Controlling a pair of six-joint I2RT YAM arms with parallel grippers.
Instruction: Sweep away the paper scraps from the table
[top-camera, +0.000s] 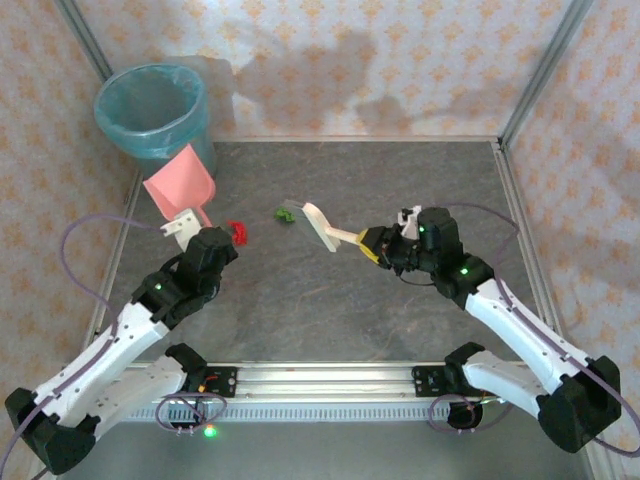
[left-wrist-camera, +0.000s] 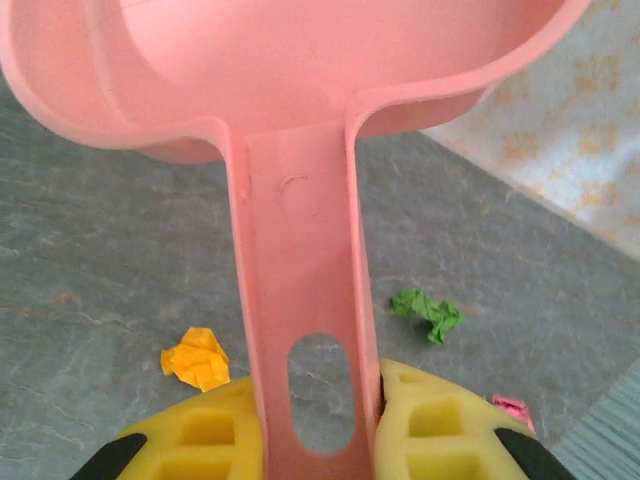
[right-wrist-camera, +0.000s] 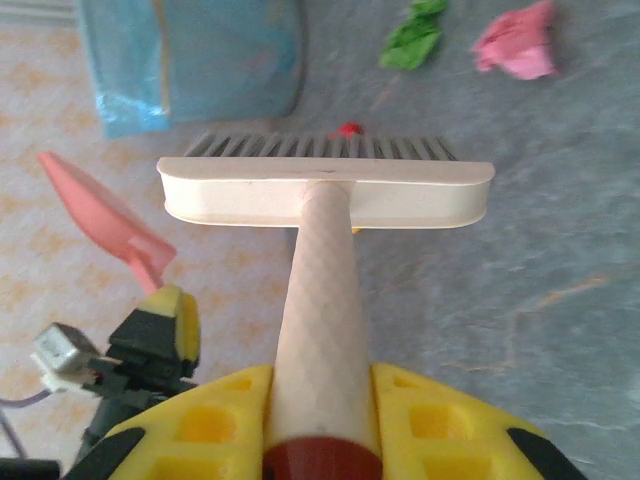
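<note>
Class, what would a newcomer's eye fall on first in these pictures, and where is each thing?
The pink plastic scoop-shaped dustpan, gripped by its handle in the left end effector, stands out at the left of the dark grey marbled table, beside the round teal bin with a blue liner at the far left corner. Mid-table, the right end effector holds a cream hand brush, its head next to a crumpled green paper scrap.

The dustpan is smooth pink plastic with a soft sheen. The brush has a cream, finely textured handle. The paper scraps are crumpled, and the worktop is matt marbled grey.
</note>
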